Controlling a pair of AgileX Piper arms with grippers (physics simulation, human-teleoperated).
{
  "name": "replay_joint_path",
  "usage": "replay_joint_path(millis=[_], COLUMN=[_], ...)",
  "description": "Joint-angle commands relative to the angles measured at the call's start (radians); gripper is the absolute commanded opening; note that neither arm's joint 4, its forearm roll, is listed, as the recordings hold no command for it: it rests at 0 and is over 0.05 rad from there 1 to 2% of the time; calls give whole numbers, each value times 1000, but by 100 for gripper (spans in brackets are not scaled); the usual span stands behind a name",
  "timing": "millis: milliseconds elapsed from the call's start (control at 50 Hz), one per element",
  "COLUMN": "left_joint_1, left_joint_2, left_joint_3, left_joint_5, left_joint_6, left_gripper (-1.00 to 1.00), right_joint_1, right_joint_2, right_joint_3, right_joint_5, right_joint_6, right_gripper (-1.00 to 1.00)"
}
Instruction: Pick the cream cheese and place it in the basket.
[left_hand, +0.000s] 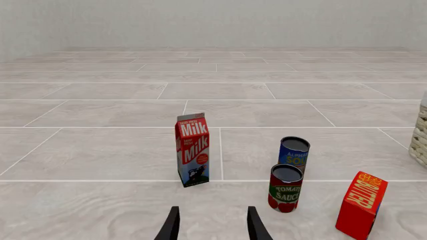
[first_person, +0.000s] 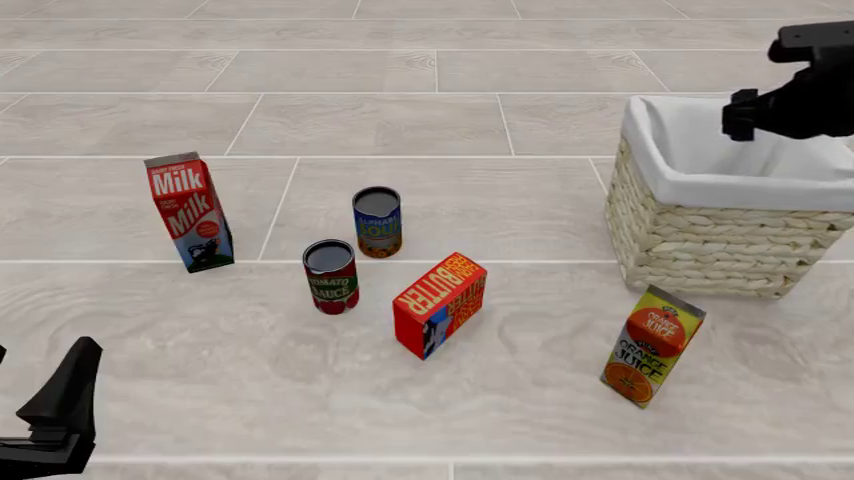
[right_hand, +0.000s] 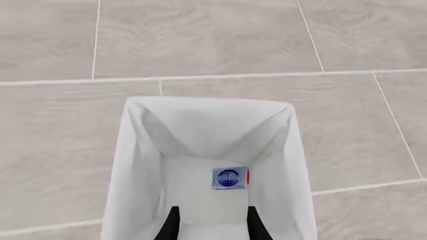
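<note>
Basket (first_person: 707, 235) mouth unobstructed; cream cheese (right_hand: 230, 178) inside.

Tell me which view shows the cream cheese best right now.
The right wrist view: the cream cheese lies on the white liner at the bottom of the basket, seen between the open right claw fingers. The front view shows only the basket's outside and liner; the box is hidden. The left wrist view catches just the basket's edge.

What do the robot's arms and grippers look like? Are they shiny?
They are plain black all over, matte rather than shiny, with no markings or cables visible. The left gripper has two thin, flat fingers tapering to points. The right gripper looks the same, and its arm appears chunky and blocky from the front.
</note>
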Motion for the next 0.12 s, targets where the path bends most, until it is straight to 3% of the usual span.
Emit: replay_joint_path(millis=[20,120], left_joint_1=[0,0], left_joint_2=[0,0], left_joint_3=[0,0], left_joint_5=[0,0], left_joint_6=[0,0], left_gripper=[100,100], right_joint_1=[16,29], right_joint_2=[-127,-226], right_joint_3=[148,258], right_joint_5=[-68,-119], right_joint_6=[-11,-2], right_gripper=[100,100])
